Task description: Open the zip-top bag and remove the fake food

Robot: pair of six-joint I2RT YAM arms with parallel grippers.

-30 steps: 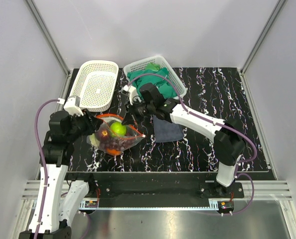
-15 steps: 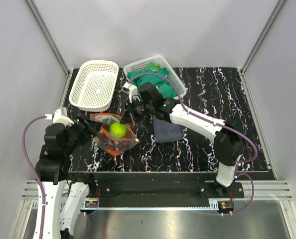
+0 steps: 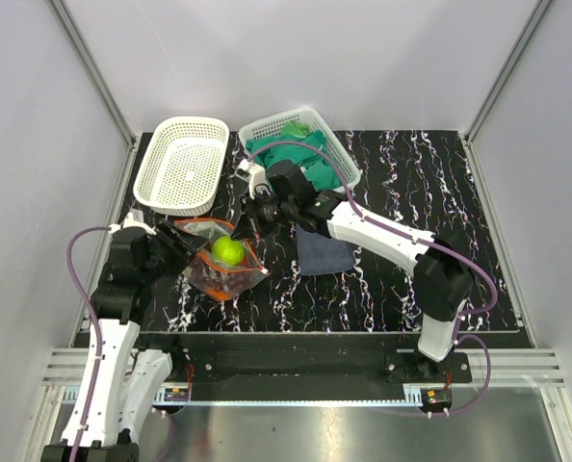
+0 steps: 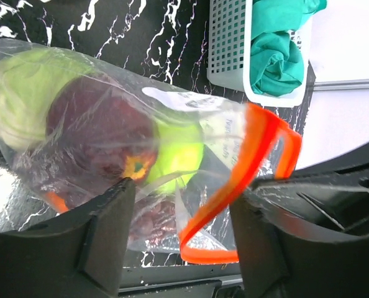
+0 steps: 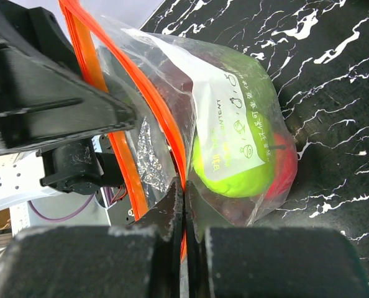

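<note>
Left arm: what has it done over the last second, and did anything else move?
The left gripper let go of the zip-top bag, backed off to the left, then returned to its mouth, jaws open. The bag drew in narrower. The right gripper stayed shut on the zip strip; the dark cloth is unmoved.

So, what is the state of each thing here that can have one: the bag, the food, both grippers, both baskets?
zip-top bag, mouth open, orange strip parted.
fake food, inside the bag, none taken out.
left gripper, open, at the bag's mouth.
right gripper, shut on the bag's orange edge.
left basket, empty.
right basket, holds green cloths.
</note>
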